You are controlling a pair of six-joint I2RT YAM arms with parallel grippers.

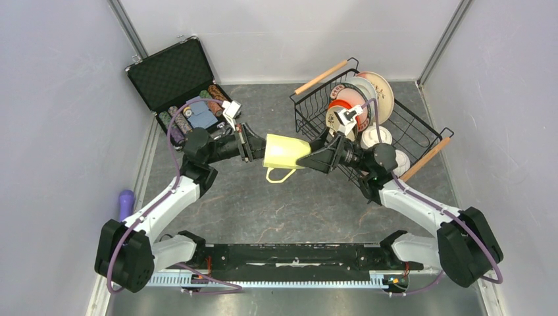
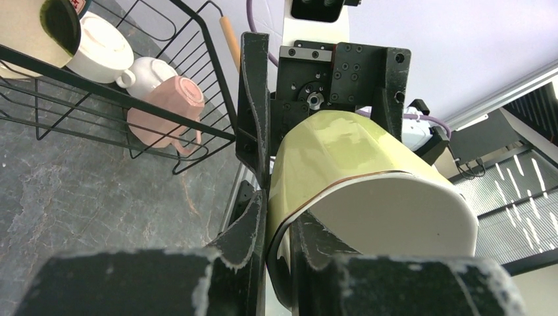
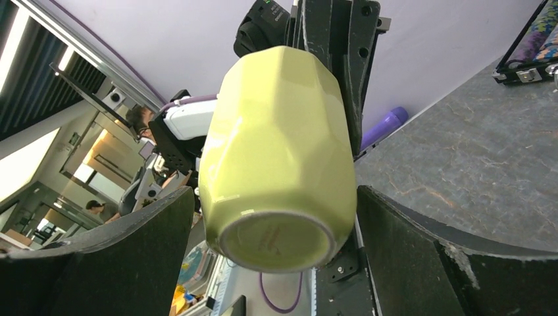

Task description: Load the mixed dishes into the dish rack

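**Top external:** A yellow-green mug point(image 1: 286, 151) hangs in mid-air between two grippers, above the middle of the table point(image 1: 263, 210). Its long axis lies level, along the line from one gripper to the other. The mouth faces the left gripper point(image 1: 258, 146), the base faces the right gripper point(image 1: 314, 155), and the handle points back toward the arm bases. The dish rack point(image 1: 299, 118) sits just behind & beside the right gripper, with plates point(image 1: 372, 92) stood on edge inside. The right wrist hides part of them, and lettering on one red rim is too small to read. An open black case point(image 1: 168, 72) lies behind the left gripper.

**Left wrist:** The left gripper's fingers point(image 2: 253, 230) are narrowed on the mug's rim wall, one inside & one outside, pinching it. Beyond the mug, the right gripper's jaws stand wide on either side of the base. Up & left of the fingers, in the rack's corner, are a pink mug point(image 2: 164, 108), a white mug point(image 2: 148, 69) & a small white bowl point(image 2: 99, 43), pink mug & bowl with bases showing. One plate is cut off at the frame's top-left.

**Right wrist:** The mug fills the gap between the right gripper's spread fingers point(image 3: 408, 250), base toward the lens, mouth away. Whether the pads touch it cannot be told. A faint pinkish stamp on the base is illegible. A purple object point(image 3: 385, 125) lies right of the mug, partly hidden behind the left gripper's frame
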